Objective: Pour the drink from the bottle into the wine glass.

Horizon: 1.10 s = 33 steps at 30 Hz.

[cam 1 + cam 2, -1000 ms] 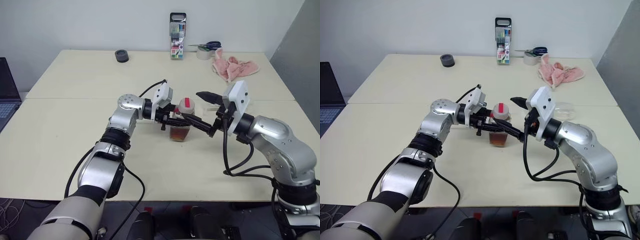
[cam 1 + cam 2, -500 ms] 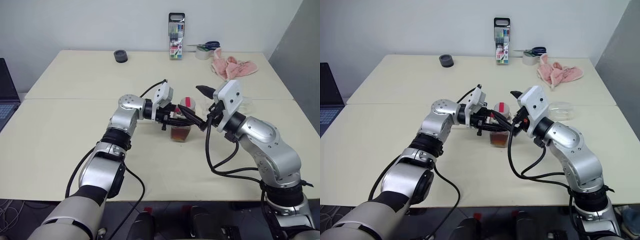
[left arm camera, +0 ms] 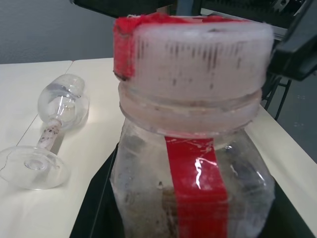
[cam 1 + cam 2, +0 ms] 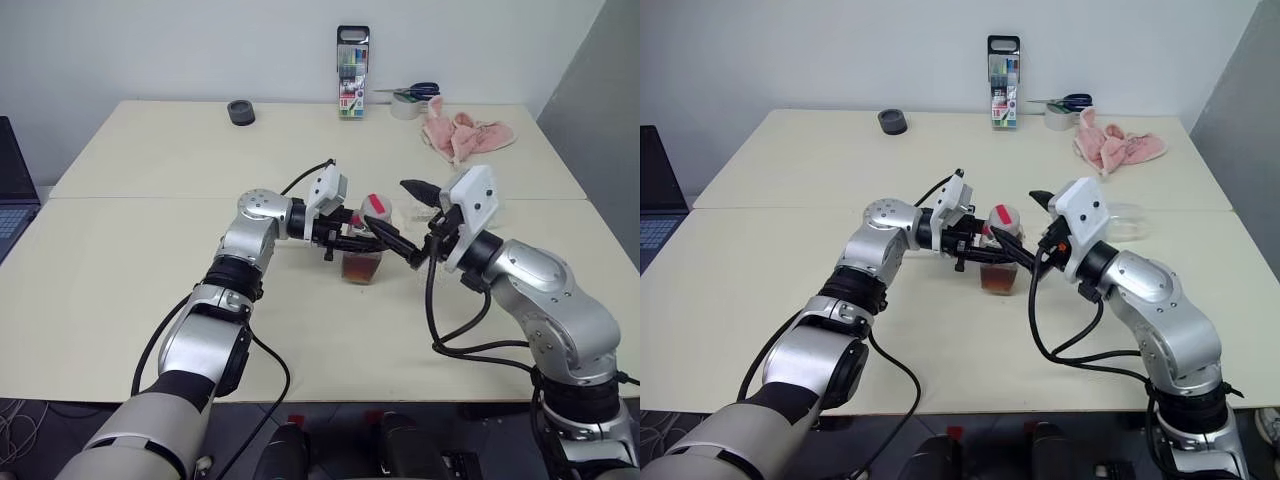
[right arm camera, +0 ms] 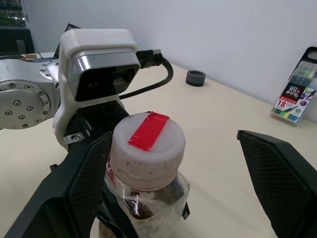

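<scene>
Since a moment earlier, the cap turned and the right gripper (image 5: 163, 163) shifted slightly, jaws wide around the cap (image 5: 147, 140). Left gripper (image 4: 352, 241) clamped the bottle (image 4: 361, 256) upright; the glass (image 3: 47, 134) lay beside it. Next: grip and unscrew.

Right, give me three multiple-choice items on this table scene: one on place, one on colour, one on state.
1. Where is the clear stemmed wine glass?
A. on its side on the table
B. upright by the marker case
C. in the right hand

2. What colour is the strip on the small clear plastic bottle?
A. blue
B. red
C. green

3. How is the bottle's white cap?
A. off
B. hanging loose
C. on

A: it lies flat, foot sideways.
B: red tape runs over cap and body.
C: the cap sits on the neck.
</scene>
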### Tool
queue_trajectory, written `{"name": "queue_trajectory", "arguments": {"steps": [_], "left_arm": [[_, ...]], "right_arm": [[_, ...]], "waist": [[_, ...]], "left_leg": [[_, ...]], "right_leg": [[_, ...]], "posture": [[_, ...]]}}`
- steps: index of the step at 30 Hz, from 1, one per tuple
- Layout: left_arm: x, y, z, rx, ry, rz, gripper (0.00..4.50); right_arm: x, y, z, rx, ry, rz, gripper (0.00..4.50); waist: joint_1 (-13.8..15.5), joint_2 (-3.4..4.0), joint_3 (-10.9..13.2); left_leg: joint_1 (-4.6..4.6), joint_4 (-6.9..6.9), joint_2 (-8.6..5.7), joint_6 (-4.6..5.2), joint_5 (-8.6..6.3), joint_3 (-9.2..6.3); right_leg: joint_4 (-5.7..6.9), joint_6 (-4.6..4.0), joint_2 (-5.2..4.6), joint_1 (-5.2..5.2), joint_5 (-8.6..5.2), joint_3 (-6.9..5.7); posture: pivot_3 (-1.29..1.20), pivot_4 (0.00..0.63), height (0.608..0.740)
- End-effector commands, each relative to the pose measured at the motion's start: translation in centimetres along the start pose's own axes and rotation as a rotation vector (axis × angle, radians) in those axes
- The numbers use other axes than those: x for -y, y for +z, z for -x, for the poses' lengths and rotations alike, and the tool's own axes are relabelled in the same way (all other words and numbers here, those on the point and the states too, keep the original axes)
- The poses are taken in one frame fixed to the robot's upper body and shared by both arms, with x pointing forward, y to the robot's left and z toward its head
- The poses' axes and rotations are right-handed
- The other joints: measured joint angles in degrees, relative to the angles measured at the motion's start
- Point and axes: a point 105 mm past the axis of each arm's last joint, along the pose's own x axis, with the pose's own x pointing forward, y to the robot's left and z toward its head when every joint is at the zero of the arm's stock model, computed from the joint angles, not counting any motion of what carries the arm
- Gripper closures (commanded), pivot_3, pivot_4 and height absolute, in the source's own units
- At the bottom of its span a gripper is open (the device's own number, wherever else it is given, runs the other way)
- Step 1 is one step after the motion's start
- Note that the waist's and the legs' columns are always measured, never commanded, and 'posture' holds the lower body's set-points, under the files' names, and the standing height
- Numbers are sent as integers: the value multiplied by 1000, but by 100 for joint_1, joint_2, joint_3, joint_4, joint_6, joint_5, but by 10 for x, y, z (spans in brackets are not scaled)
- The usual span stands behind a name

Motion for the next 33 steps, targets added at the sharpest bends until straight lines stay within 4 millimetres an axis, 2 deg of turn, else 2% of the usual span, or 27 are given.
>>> {"name": "queue_trajectory", "arguments": {"steps": [1,33], "left_arm": [[-2,12,3,25,3,-53,2812],[-3,7,6,12,13,-52,2821]], "right_arm": [[15,9,9,15,-78,27,210],[20,8,17,3,-90,30,210]], "waist": [[0,0,0],[1,0,0]], "left_leg": [[0,0,0,0,0,0],[-1,0,-1,0,0,1]], "right_leg": [[0,0,0,0,0,0],[0,0,0,0,0,0]], "posture": [[0,150,740],[0,150,740]]}}
